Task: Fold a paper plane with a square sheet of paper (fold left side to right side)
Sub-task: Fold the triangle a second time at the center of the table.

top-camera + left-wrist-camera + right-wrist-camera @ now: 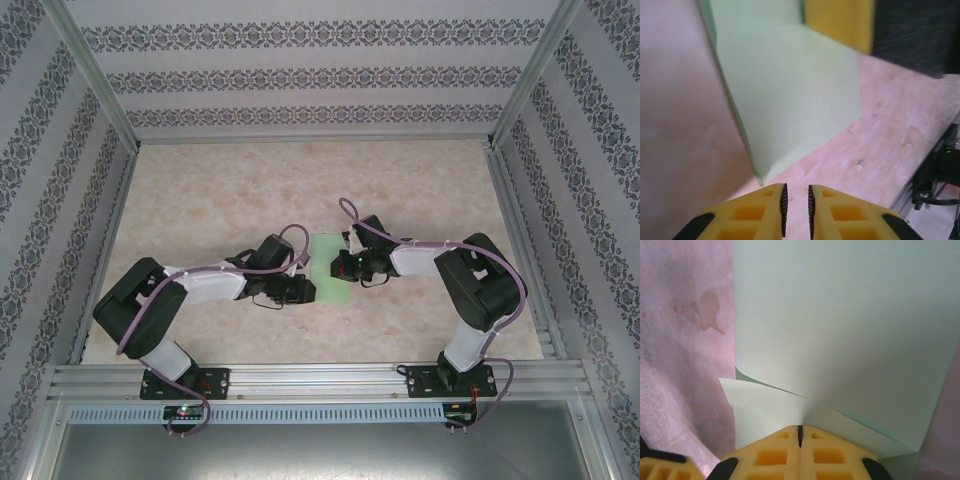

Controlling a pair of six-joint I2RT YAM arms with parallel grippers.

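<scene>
Between my two grippers, out on the marbled table (250, 190), sits the square sheet of paper (330, 272); my right gripper (800, 430) has its fingers pressed together on the sheet's near edge, pinching a layer; ahead of those fingers the sheet spreads wide, a second layer peeking out beneath; my left gripper (797, 210) hovers just short of the sheet's corner, pads nearly together with a slim gap, gripping nothing.

Top camera high behind bases (185, 382), looking down on table (250, 180); wrist cameras close over sheet (790, 95), shared overhead.
</scene>
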